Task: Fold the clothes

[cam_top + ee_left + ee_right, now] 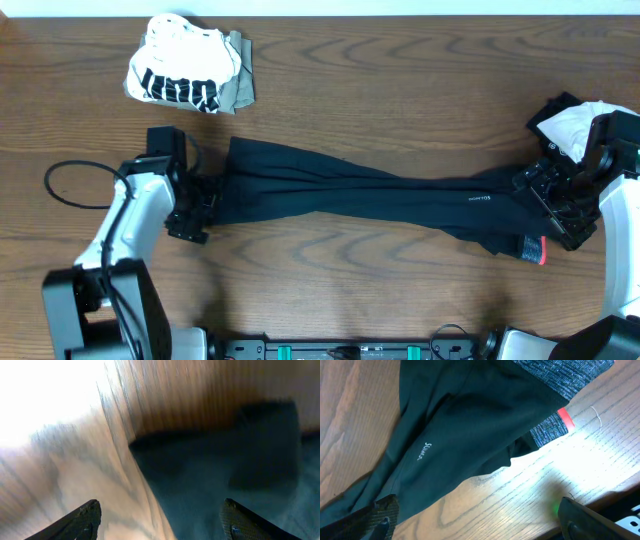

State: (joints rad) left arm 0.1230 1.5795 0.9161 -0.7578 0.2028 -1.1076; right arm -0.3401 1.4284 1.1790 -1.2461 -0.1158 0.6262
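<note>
Long black trousers (370, 195) lie stretched across the table, leg ends at the left and the grey waistband with its red-orange edge (533, 249) at the right. My left gripper (203, 203) sits at the leg ends. In the blurred left wrist view it (160, 512) is open, with the trouser hem (220, 485) and bare wood between its fingers and nothing held. My right gripper (553, 203) hovers at the waistband end. It (480, 517) is open over the trousers (465, 430) beside the waistband (555, 427).
A white black-printed top (180, 72) lies bundled on an olive piece (240, 80) at the back left. A black-and-white garment (572, 122) sits at the far right edge behind the right arm. The left arm's cable (75, 185) loops on the table's left side.
</note>
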